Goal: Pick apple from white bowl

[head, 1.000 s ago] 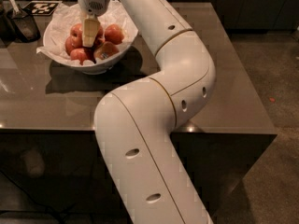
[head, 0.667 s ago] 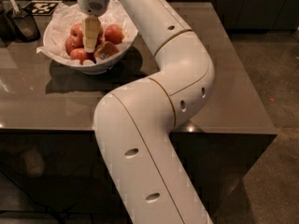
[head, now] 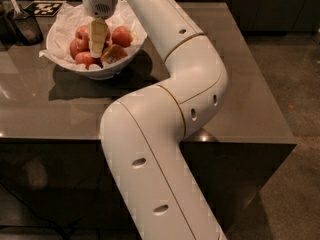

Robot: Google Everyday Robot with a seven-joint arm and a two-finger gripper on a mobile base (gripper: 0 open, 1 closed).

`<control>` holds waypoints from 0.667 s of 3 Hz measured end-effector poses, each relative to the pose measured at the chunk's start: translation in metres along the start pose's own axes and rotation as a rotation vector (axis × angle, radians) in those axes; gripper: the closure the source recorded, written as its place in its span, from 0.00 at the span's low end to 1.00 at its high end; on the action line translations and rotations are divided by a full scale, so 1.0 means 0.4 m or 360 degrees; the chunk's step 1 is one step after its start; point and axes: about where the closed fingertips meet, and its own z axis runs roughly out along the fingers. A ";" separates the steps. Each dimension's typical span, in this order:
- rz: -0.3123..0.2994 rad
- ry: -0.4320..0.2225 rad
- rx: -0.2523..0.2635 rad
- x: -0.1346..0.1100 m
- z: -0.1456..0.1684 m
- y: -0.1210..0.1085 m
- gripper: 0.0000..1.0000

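Observation:
The white bowl, lined with crumpled white paper, stands at the back left of the dark table. It holds several red apples, among them one on the right, one on the left and one with a sticker at the front. My gripper points down at a slant into the middle of the bowl, its tip among the apples and just left of the stickered apple. The arm reaches in from the front right and hides part of the bowl's back rim.
A small dark container with a scoop stands left of the bowl at the table's back-left corner. A black-and-white marker tag lies behind the bowl. The table's front edge and right edge drop to the floor.
The gripper has opened slightly wider among the apples. The bowl and apples have not moved.

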 end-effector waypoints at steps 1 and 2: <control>0.0001 -0.0007 -0.0012 0.002 0.008 0.002 0.24; 0.0000 -0.0013 -0.0021 0.004 0.014 0.003 0.23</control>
